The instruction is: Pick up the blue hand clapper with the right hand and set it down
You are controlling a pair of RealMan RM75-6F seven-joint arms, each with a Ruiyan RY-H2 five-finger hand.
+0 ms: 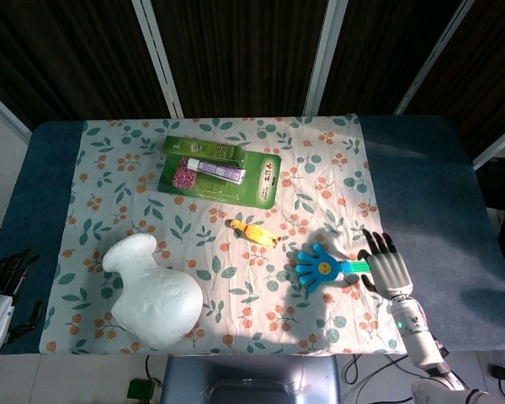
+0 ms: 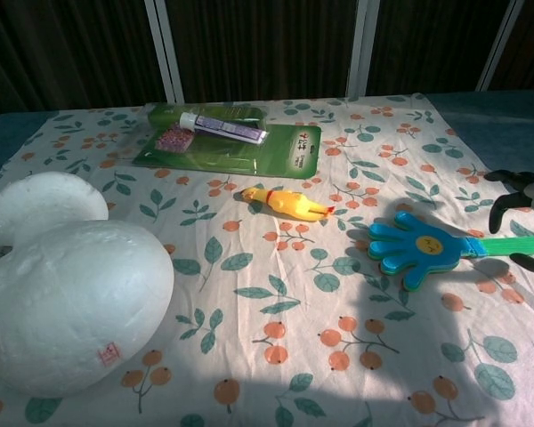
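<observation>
Hovering over the green handle of the blue hand clapper (image 1: 321, 269), right hand (image 1: 387, 265) with fingers apart, holding nothing; lying flat on the floral cloth (image 1: 143, 210), clapper just right of the yellow rubber chicken (image 1: 254, 232); resting off the table's near left corner, left hand (image 1: 2, 290), fingers spread and empty; sitting near the front left, white foam vase (image 1: 156, 290).

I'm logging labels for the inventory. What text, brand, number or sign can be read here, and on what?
Green blister card: printed characters, too blurred to read.
Tube on that card: print too small to read.
White foam vase: small red mark, unreadable.
Blue hand clapper: a drawn face, no words.
</observation>
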